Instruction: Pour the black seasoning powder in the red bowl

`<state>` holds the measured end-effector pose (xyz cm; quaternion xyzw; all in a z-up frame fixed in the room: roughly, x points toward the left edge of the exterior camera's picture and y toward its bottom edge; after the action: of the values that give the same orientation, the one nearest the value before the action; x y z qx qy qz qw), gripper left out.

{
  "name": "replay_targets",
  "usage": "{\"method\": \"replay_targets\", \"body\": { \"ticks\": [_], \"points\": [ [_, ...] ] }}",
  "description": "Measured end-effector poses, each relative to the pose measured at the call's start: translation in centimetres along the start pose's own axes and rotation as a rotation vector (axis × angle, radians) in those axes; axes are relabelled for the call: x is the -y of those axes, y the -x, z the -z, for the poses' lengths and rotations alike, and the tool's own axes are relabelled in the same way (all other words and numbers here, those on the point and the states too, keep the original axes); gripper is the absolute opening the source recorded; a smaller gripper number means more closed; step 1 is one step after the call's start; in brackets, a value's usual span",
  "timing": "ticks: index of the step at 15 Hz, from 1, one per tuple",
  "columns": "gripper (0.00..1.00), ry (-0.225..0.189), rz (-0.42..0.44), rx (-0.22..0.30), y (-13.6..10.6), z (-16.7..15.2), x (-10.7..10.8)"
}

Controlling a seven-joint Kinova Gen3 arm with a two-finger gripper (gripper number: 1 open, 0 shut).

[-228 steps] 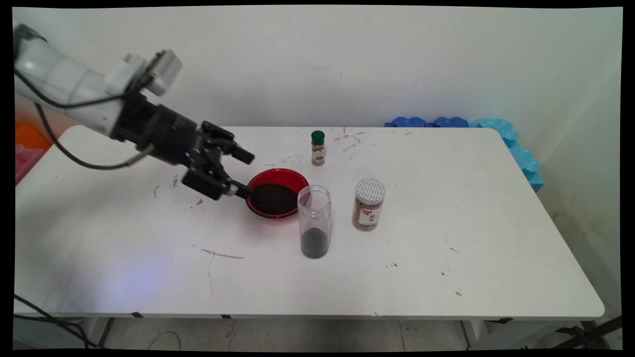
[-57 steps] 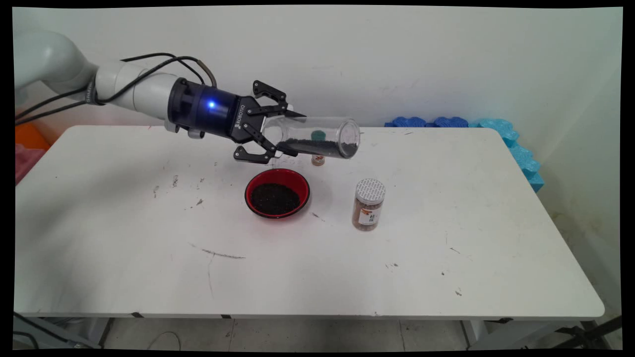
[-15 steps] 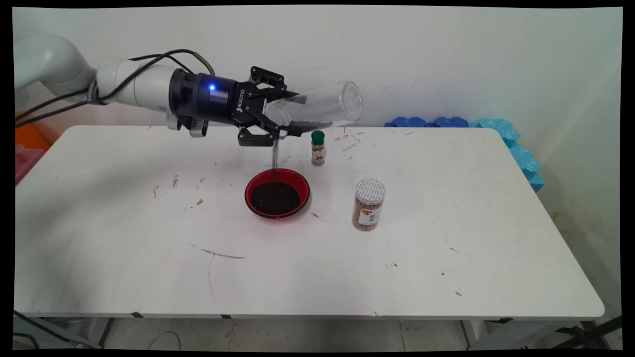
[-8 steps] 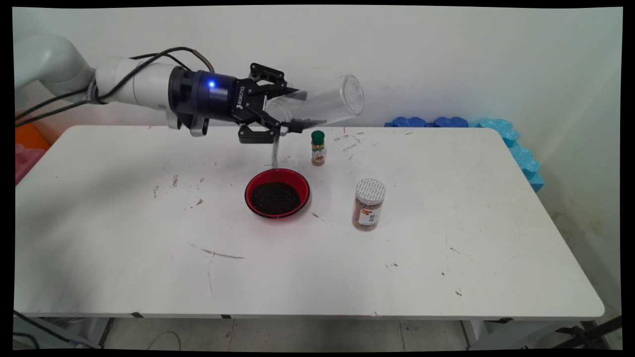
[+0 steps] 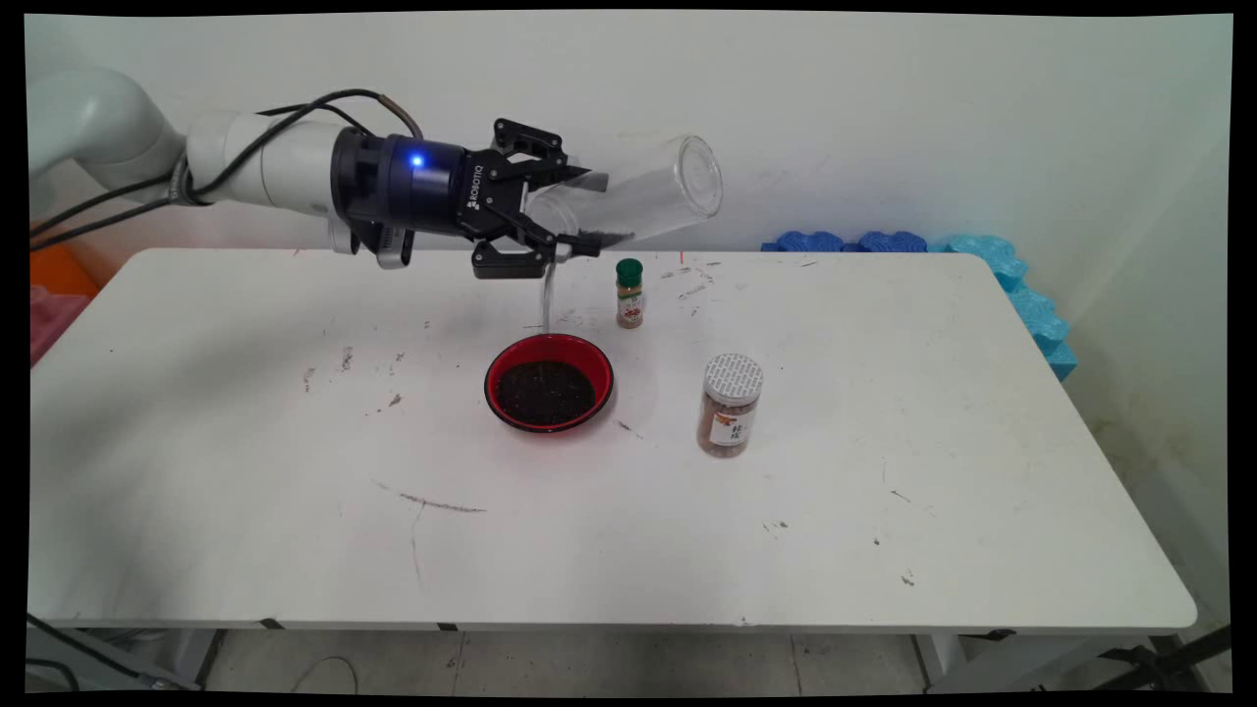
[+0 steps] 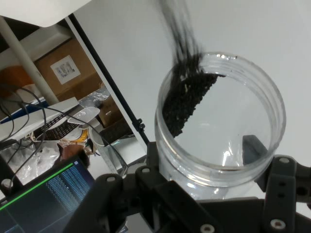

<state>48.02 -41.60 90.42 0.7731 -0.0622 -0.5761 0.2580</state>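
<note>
A clear jar [image 5: 633,199] is held tight by the gripper [image 5: 560,211] and tipped above the red bowl [image 5: 549,381]. Black grains [image 6: 187,94] are being poured down into it.

A clear, glossy plastic jar [image 5: 628,201] is seen; the bowl [image 5: 549,382] is glossy red, the bench [image 5: 295,471] matt white and scuffed.

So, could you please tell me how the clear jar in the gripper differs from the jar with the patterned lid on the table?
The clear jar is held in the air by the gripper, tilted with its base up; the lidded jar stands upright on the table. The clear jar is open and spilling dark grains toward the red bowl; the lidded jar is closed and holds brown contents. The lidded jar bears a label; the clear jar shows none. Both are cylindrical and see-through.
</note>
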Motion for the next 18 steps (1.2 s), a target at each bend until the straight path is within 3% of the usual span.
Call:
{"method": "replay_targets", "body": {
  "ticks": [8,18],
  "points": [
    [0.0,0.006,0.005,0.01,0.14,0.06,0.01],
    [0.0,-0.016,-0.008,-0.021,-0.63,0.48,0.48]
  ]
}}
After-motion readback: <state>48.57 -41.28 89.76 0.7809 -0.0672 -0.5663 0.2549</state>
